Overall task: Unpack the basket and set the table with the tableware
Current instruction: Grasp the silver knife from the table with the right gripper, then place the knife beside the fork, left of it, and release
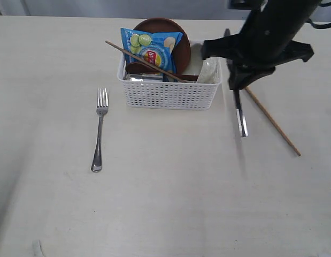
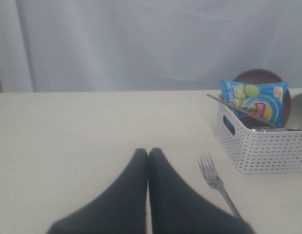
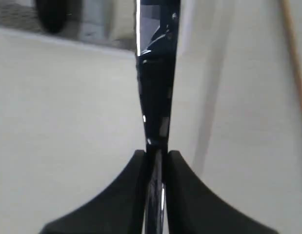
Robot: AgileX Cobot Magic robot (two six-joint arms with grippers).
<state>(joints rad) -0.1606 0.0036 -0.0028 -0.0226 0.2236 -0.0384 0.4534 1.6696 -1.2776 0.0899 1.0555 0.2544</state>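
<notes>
The right jaws are clamped on the steel knife (image 3: 155, 97), which shows narrow and mirror-dark between them in the right wrist view. In the exterior view the knife (image 1: 240, 115) hangs below the black right arm (image 1: 261, 40), at 3 o'clock of the basket. Whether its lower end touches the surface cannot be told. The left jaws are pressed together with nothing between them, well above the surface.

Just beyond the knife, a wooden chopstick (image 1: 272, 120) lies flat on the surface, running from 11 toward 5 o'clock.

The white perforated basket (image 1: 168, 95) stands at the far middle. Propped in it is a blue chip bag (image 1: 152, 48) printed with lime slices and a round red-and-yellow emblem; the lettering is too blurred to read surely. Behind the bag a brown plate (image 1: 173, 32) stands on edge. An off-white bowl (image 1: 200, 64) fills the 3 o'clock end. A second chopstick (image 1: 146, 61) lies slanted across the top.

The fork (image 1: 100, 128) lies on the surface at 8 o'clock of the basket, apart from it, tines toward 12.

The surface (image 1: 170, 203) is pale off-white and matte. A white curtain (image 2: 141, 44) hangs behind its far edge.
</notes>
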